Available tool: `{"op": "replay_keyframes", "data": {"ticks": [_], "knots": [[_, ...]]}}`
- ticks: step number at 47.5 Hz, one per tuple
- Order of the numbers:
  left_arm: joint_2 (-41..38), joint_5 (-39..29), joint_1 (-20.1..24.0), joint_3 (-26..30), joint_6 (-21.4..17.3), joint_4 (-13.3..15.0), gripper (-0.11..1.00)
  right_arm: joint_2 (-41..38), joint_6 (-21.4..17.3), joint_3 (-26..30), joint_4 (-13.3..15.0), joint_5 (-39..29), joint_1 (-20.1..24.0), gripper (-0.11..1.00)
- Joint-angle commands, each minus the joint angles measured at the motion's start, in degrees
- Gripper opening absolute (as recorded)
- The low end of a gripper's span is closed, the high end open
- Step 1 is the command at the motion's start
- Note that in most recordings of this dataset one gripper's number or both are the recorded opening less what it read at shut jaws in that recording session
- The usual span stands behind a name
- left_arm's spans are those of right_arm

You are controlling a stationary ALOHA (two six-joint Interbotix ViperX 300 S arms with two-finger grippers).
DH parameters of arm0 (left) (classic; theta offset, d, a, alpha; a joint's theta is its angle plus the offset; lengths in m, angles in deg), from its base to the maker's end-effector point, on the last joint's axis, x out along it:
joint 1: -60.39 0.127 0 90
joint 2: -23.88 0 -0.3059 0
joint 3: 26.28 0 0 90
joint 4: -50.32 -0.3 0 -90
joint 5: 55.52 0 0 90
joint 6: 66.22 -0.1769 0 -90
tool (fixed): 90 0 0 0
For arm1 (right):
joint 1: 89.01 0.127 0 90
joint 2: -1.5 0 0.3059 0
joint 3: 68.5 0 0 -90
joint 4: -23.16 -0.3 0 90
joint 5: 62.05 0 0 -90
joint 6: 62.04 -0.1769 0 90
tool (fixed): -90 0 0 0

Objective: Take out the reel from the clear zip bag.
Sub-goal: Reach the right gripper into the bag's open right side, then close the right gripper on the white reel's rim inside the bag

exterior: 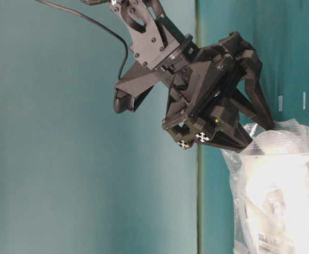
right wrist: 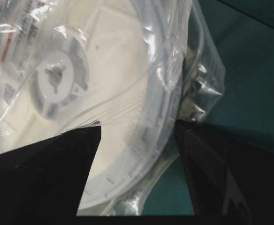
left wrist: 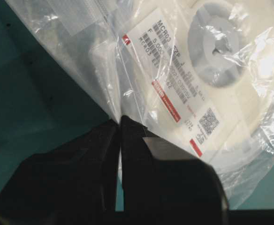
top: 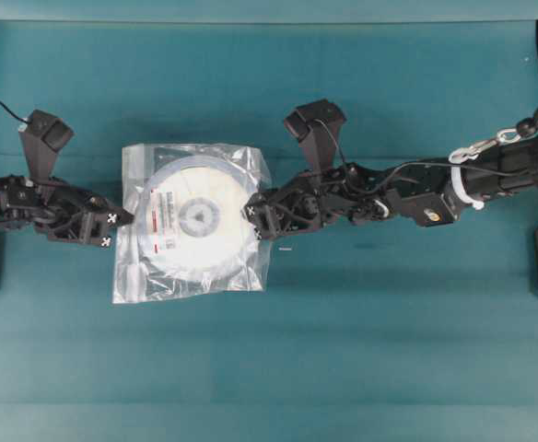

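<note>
**Bag pinned at one edge, opposite end effector spread at the other**

Overhead view: the clear zip bag [top: 193,221] lies flat on the teal tabletop [top: 361,350] with the reel [top: 193,217] inside it, label facing up. The left end effector [top: 120,224] sits at the bag's left edge and the right end effector [top: 255,221] at its right edge, so the bag is bracketed between the two arms. That layout suggests one side anchors the plastic while the other works at the reel or the opening. A small pale speck [top: 285,247] lies on the tabletop just beside the bag's right edge.

Table-level view: only one arm's end effector shows, with its fingertips at the crinkled top of the bag and the pale reel showing through the film. Which way the jaws stand is hard to read here.

Left wrist view: this settles what the overhead cannot. The left end effector [left wrist: 119,125] is pressed together on a fold of the bag's film, pinching plastic only; the reel's label [left wrist: 174,84] and hub sit beyond the tips, untouched.

Right wrist view: the right end effector [right wrist: 138,133] is spread wide, its two fingers straddling the reel's rim through or at the bag. Whether the tips are inside the bag's mouth I cannot tell. The reel is not yet out.
</note>
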Motion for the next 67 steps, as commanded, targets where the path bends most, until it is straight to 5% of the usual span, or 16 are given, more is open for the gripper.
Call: {"op": "replay_keyframes", "data": {"ticks": [1, 40, 56, 67], "knots": [[0.18, 0.18, 0.0, 0.62, -0.09, -0.18, -0.02, 0.35, -0.53, 0.97, -0.09, 0.26, 0.09, 0.84], [-0.7, 0.18, 0.0, 1.23, -0.09, -0.18, -0.02, -1.23, -0.53, 3.6, -0.09, -0.53, 0.7, 0.77], [-0.62, 0.18, 0.0, 1.23, -0.09, -0.18, -0.02, -1.14, -0.62, 3.34, -0.26, -2.64, 0.26, 0.56], [-0.62, 0.18, 0.0, 1.23, -0.09, -0.18, -0.02, -0.79, -0.35, 2.46, -3.08, -3.25, -0.97, 0.22]]}}
